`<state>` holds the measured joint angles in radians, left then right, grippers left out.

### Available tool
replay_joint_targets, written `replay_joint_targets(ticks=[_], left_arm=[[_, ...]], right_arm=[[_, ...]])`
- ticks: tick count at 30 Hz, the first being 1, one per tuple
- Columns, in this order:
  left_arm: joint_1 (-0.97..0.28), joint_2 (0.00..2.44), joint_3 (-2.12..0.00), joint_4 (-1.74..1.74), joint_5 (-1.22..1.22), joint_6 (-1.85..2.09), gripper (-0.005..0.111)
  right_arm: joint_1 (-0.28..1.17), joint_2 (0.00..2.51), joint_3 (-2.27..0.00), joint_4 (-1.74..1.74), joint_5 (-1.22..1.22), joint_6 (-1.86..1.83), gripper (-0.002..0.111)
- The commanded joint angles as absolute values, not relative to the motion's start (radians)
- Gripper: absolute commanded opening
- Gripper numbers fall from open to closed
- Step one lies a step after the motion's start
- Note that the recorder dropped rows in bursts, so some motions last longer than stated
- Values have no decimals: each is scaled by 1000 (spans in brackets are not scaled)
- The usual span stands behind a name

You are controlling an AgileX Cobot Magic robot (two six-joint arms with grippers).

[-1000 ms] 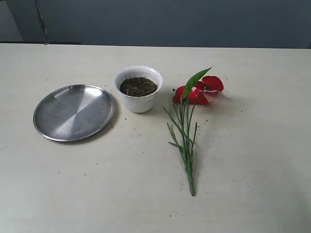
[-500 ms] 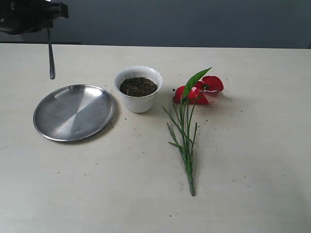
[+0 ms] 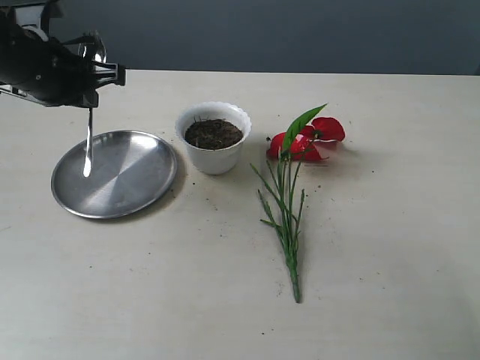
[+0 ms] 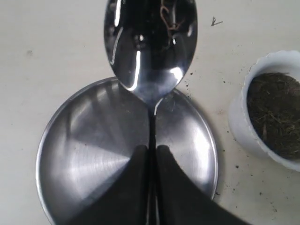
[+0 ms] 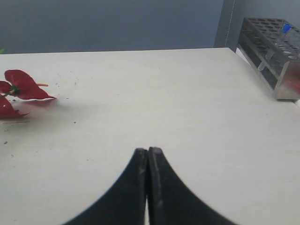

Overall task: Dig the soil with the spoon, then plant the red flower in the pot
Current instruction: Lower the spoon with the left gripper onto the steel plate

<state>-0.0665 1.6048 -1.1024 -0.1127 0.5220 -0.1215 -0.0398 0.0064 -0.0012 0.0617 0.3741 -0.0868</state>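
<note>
- The left claw (image 4: 151, 152) is clenched on the thin handle of the small shiny silver metal spoon (image 3: 88, 146). The spoon's handle end points down from the claw, bowl uppermost.
- Right below this claw lies the round steel plate (image 3: 127, 180); the spoon's handle end hovers over it.
- The small white pot with the scalloped rim (image 3: 215, 156) stands just beside the plate, off to the side of the left claw and not yet under it.
- The dark brown crumbly soil (image 3: 214, 133) fills the pot and looks level, so digging seems not begun.
- The red flower with its green leaf and long stems (image 3: 304, 142) lies flat on the pale table (image 3: 375, 262), beyond the pot from the left claw, unplanted.
- The right claw (image 5: 148, 154) is clenched on nothing, well apart from the red petals.
- Done, by my reading: spoon picked up. Left: dig, then plant.
</note>
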Motion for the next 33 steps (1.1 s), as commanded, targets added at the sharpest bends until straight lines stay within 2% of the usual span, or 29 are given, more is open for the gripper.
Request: replay_joint_targets(ticks=[1, 11, 18, 24, 33], left_arm=[[-63, 1649, -1133, -109, 546, -141, 0], [-63, 1754, -1313, -17, 803, -210, 0], [-63, 1843, -1352, -35, 871, -220, 0], [-63, 1936, -1466, -37, 965, -251, 0], [-63, 2053, -1486, -81, 965, -254, 0]], right_arm=[[-46, 0, 0, 61, 362, -87, -1], [-46, 0, 0, 61, 362, -87, -1], [-46, 0, 0, 61, 362, -87, -1], [-46, 0, 0, 61, 362, -87, -1], [-46, 0, 0, 61, 362, -87, -1]])
